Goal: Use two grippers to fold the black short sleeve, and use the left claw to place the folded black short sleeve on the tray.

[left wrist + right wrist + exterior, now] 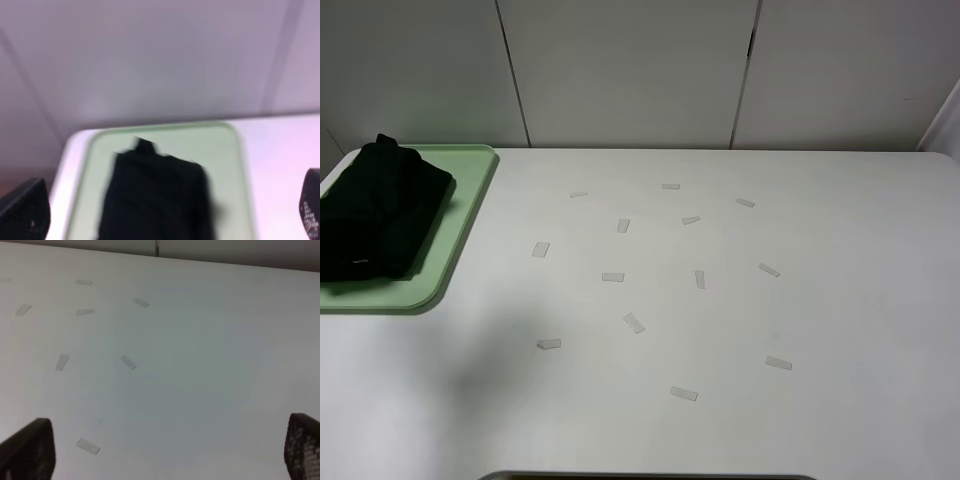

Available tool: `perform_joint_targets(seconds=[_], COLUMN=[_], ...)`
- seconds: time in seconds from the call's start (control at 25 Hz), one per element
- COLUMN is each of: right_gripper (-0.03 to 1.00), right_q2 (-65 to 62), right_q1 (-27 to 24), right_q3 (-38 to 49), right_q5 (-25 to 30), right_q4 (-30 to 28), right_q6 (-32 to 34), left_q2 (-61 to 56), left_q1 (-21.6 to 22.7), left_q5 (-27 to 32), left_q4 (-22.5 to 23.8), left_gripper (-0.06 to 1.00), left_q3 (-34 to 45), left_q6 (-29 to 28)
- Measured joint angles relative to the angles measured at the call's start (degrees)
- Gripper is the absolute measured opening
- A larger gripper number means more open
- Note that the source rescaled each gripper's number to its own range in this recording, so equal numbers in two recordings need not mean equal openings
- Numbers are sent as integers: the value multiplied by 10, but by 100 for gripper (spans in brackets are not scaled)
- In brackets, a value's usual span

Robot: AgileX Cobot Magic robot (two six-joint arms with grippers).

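Observation:
The black short sleeve [378,212] lies folded in a compact bundle on the pale green tray [468,205] at the table's far left. Neither arm shows in the exterior high view. The left wrist view is blurred. It shows the black short sleeve [155,195] on the tray [225,165], some way beyond my left gripper [167,220]. That gripper's fingertips [25,210] stand wide apart at the frame's corners, open and holding nothing. My right gripper [165,455] is open over bare table, with only its two fingertips [304,447] showing.
Several small pale tape strips [634,322] are scattered over the middle of the white table [840,300]. Grey wall panels [630,70] rise behind the table's back edge. The tray sits close to the table's left edge.

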Motion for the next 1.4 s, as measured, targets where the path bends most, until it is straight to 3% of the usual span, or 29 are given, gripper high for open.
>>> perform_joint_targets(seconds=[0.16,0.28,0.56,0.88,1.28,1.4], right_gripper=[100,100,100,100,100,100], right_q2=[0,0,0,0,0,0], right_q1=[0,0,0,0,0,0], right_q3=[0,0,0,0,0,0], right_q5=[0,0,0,0,0,0], right_q4=[0,0,0,0,0,0], right_q6=[0,0,0,0,0,0], left_q2=[-94,-163,-352,-453,-548,-570], left_q1=[-9,-9,-10,-11,-23,-23], left_q5=[170,244,290,336,470,500], left_q4=[1,4,27,42,159,167], left_gripper=[100,100,100,100,100,100], left_q3=[2,15,58,61,65,85], left_q6=[-2,-11,-38,-104,-209,-236])
